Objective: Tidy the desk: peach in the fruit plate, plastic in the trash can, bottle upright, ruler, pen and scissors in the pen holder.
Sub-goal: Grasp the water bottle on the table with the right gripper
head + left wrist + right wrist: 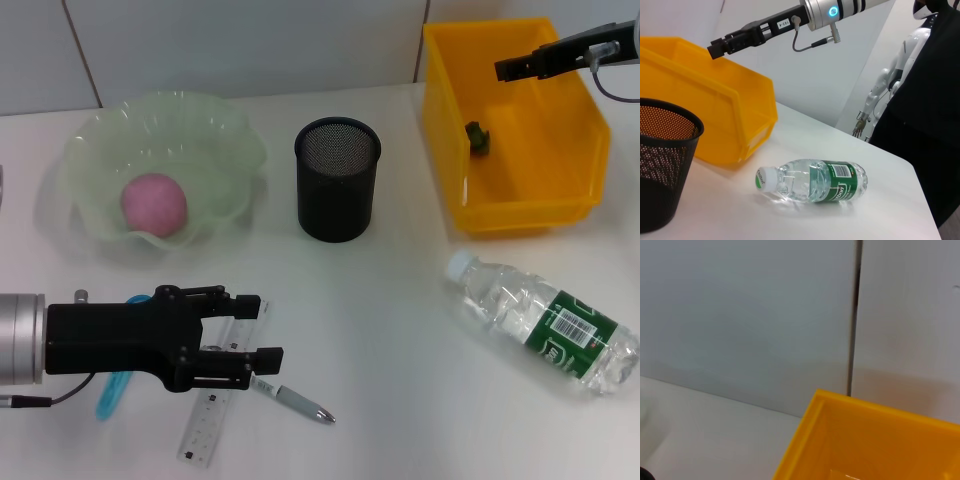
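The left gripper (262,330), jaws apart and empty, hovered directly over the ruler (210,415), whose long axis ran toward the robot. The right gripper (507,68), empty, jaw opening unreadable, hung over the yellow bin (520,205).

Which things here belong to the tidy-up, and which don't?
Job: peach in fruit plate; pen holder; yellow bin; lying bottle; ruler; pen; blue-handled item, probably the scissors.
Not part of it: humanoid robot in the background.

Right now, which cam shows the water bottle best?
Left wrist view: the water bottle lies on its side in full, white cap and green label clear, near the yellow bin. Head view has it too, near the frame edge. Right wrist view shows none of it.
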